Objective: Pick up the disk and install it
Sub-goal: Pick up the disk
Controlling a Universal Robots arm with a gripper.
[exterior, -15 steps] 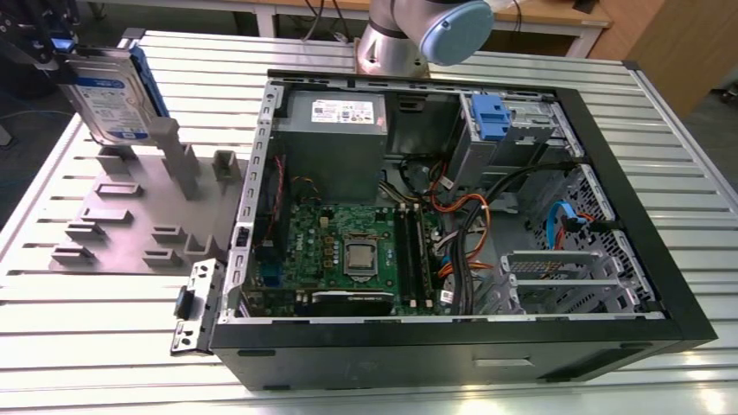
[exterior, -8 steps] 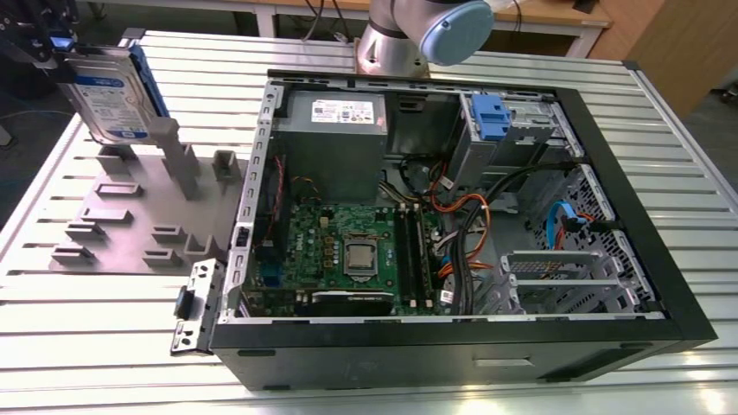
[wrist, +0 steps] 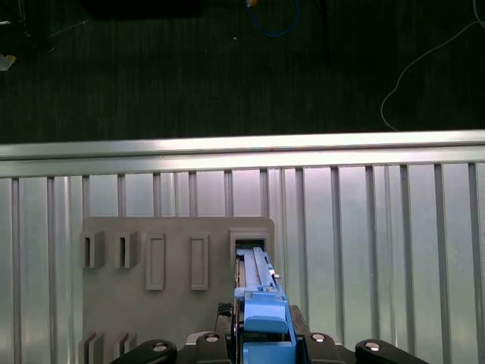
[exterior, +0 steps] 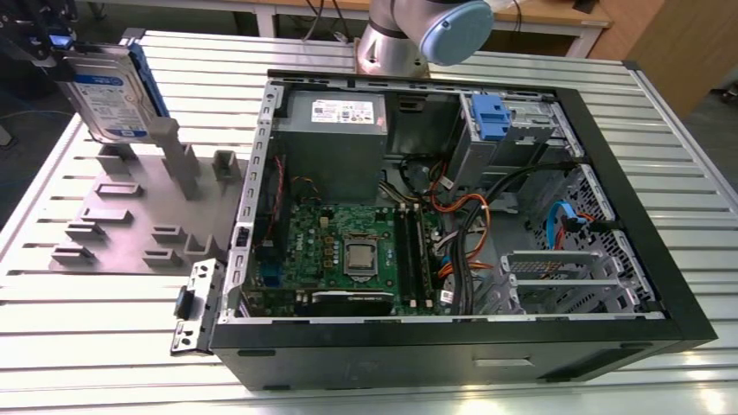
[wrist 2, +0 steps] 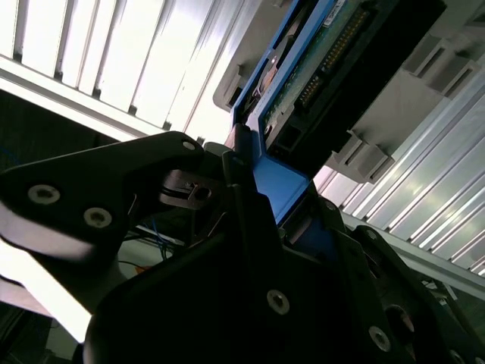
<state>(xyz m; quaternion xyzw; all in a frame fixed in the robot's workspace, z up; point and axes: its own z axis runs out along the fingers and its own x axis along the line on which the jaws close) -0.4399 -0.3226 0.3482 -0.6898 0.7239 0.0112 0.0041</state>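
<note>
The disk [exterior: 110, 95], silver-grey with a white-and-blue label and a blue carrier frame, stands on edge at the exterior view's far left. Its lower end meets a slot of the grey slotted holder [exterior: 138, 207]. I cannot tell whether it still sits inside that slot. My gripper [exterior: 47, 43] is at the disk's top end, shut on the carrier's blue end tab [wrist: 265, 322]. In the second wrist view the gripper [wrist 2: 258, 182] clamps the blue tab [wrist 2: 279, 191], with the disk's connector edge [wrist 2: 318, 83] beyond it. In the first wrist view the gripper [wrist: 261, 343] looks straight down the disk's edge to the holder slot [wrist: 250, 246].
An open computer case [exterior: 600, 156] lies on the slatted metal table [exterior: 92, 346], at the exterior view's right of the holder. Another blue-tabbed drive carrier [exterior: 490, 117] sits in its far bay. Cables [exterior: 461, 216] and a motherboard [exterior: 346, 251] fill the case. The arm's base [exterior: 416, 35] rises behind it.
</note>
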